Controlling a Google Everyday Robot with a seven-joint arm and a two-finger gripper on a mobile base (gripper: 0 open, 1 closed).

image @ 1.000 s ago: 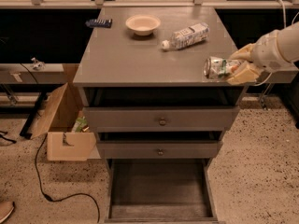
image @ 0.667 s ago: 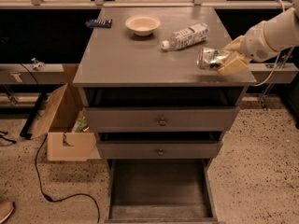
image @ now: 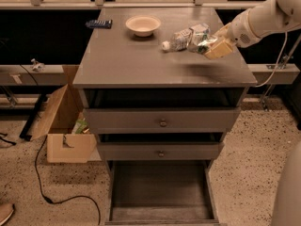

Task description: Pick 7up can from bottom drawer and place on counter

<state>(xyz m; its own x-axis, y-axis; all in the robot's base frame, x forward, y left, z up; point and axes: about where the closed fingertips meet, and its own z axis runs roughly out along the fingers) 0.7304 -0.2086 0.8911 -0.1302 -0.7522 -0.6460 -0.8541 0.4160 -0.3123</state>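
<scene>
1. 7up can (image: 201, 40): clamped in gripper (image: 212, 45), held above counter's (image: 141, 62) right side.
2. Below counter: bottom drawer (image: 160, 192) standing open.
3. Beside can, on counter: plastic bottle (image: 178, 39) lying down.
4. Toward counter's far edge: bowl (image: 143, 25), remote control (image: 99, 23).

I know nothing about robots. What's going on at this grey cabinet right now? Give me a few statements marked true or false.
1. The gripper holds the silver-and-green metal 7up can over the grey counter. True.
2. The open grey bottom drawer contains the can. False: only its bare floor shows.
3. A cream round bowl stands on the counter. True.
4. The clear plastic bottle stands upright. False: it lies on its side on the counter.
</scene>
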